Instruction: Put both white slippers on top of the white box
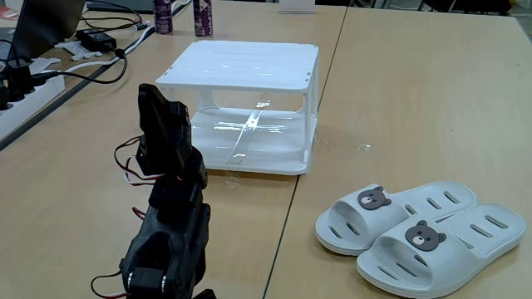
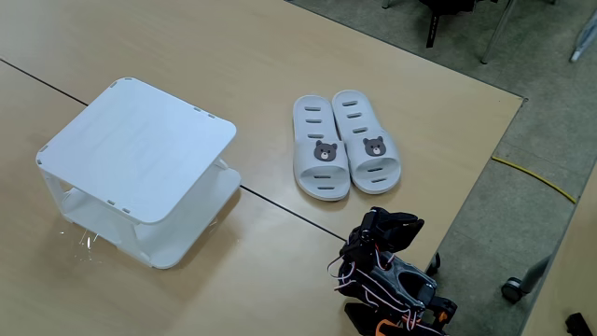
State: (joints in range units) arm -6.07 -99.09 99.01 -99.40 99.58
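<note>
A fixed view: the two white slippers (image 1: 420,228) are lying side by side, touching, on the table (image 1: 416,100), right of the white box (image 1: 245,104) and nearer the camera. The black arm (image 1: 166,216) is sitting folded at near left; gripper (image 2: 384,229) jaws cannot be made out.

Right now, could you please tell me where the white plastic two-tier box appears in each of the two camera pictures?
A fixed view: the white plastic two-tier box stands upper centre, behind the black arm.
Another fixed view: the box sits at the left, seen from above.
Shared landmark: the pair of white rubber slippers with bear badges lies side by side to its right in both fixed views.
</note>
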